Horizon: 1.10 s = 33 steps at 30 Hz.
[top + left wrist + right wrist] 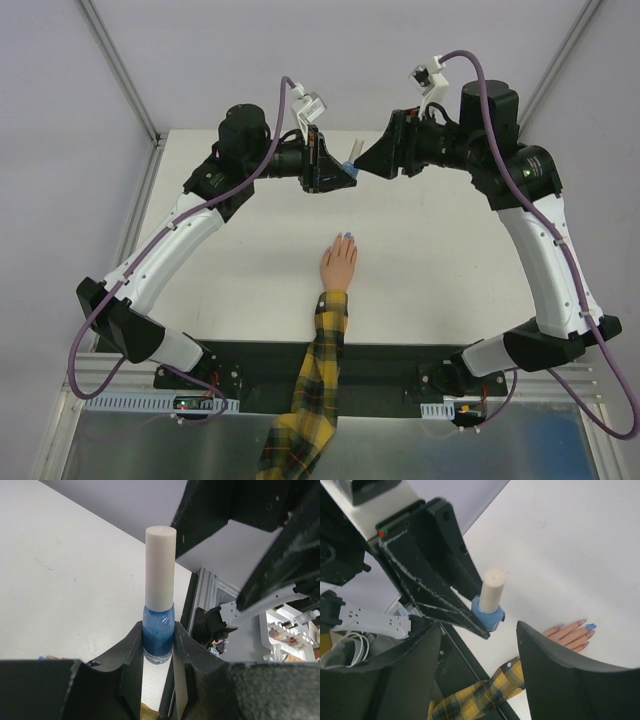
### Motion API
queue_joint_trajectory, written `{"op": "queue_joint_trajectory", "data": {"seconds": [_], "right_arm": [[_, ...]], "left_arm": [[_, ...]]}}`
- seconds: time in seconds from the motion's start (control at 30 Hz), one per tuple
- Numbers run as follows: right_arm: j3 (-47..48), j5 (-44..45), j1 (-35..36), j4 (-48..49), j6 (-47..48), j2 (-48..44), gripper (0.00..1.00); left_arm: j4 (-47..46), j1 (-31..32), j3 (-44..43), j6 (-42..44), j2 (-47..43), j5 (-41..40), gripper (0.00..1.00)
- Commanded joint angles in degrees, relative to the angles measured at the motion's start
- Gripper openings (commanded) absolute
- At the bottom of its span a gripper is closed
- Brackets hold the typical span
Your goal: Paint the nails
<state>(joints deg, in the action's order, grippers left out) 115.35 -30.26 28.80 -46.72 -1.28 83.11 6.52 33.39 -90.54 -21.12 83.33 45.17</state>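
Observation:
A small peach hand (338,265) with a yellow-black plaid sleeve (318,380) lies palm down at the table's middle. In the right wrist view the hand (570,635) shows one light blue nail (590,626); the other nails are skin-toned. My left gripper (335,172) is shut on a small blue bottle (158,632) with a white cap (160,570), held above the table behind the hand. My right gripper (366,160) is open, its fingers on either side of the cap (493,591) without touching it. The bottle (488,614) stays capped.
The white table (440,260) ends at a black strip (390,365) along the near edge, where the arm bases sit. A metal frame (120,70) runs along the left and right. A power strip (367,622) lies off the table.

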Motion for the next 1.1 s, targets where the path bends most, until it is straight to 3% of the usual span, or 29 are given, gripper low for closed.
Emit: {"op": "queue_joint_trajectory", "data": {"seconds": [0.0, 0.23, 0.57, 0.67, 0.7, 0.77, 0.83, 0.9, 0.97, 1.07], "right_arm": [[1.4, -4.8, -2.9, 4.6, -5.8, 1.0, 0.59], [1.8, -11.6, -3.3, 7.3, -6.5, 2.2, 0.53], [1.5, -11.1, -3.4, 4.9, -2.7, 2.8, 0.49], [1.6, -12.4, -3.4, 4.9, -2.5, 3.1, 0.38], [1.5, -13.3, -3.4, 4.9, -2.4, 3.2, 0.29], [1.3, -13.7, -3.4, 4.7, -2.0, 2.9, 0.21], [0.6, -12.9, -3.3, 4.6, -1.6, 2.6, 0.04], [0.2, -10.7, -3.3, 5.2, -1.6, 2.1, 0.01], [-1.9, -8.4, -3.4, 6.6, -1.6, 1.0, 0.01], [-5.7, -2.7, -3.4, 9.3, -2.2, -0.7, 0.00]], "left_arm": [[-2.4, 0.5, 0.8, 2.7, -2.8, 4.2, 0.00], [-2.5, 0.7, 1.2, 3.7, -3.2, 6.0, 0.00], [-2.5, 1.1, 1.8, 4.7, -3.5, 7.9, 0.00], [-2.5, 1.2, 1.9, 4.8, -3.5, 7.9, 0.00], [-2.4, 1.2, 1.9, 4.8, -3.5, 7.7, 0.00], [-2.3, 1.2, 2.0, 4.7, -3.6, 7.1, 0.00], [-2.5, 1.1, 2.3, 4.3, -3.8, 4.6, 0.00], [-2.0, 0.8, 3.2, 3.5, -4.1, -0.3, 0.13], [-1.3, 0.3, 3.9, 2.4, -4.9, -3.4, 0.39], [-1.3, -1.7, 5.8, 0.9, -6.3, -7.2, 0.55]]}}
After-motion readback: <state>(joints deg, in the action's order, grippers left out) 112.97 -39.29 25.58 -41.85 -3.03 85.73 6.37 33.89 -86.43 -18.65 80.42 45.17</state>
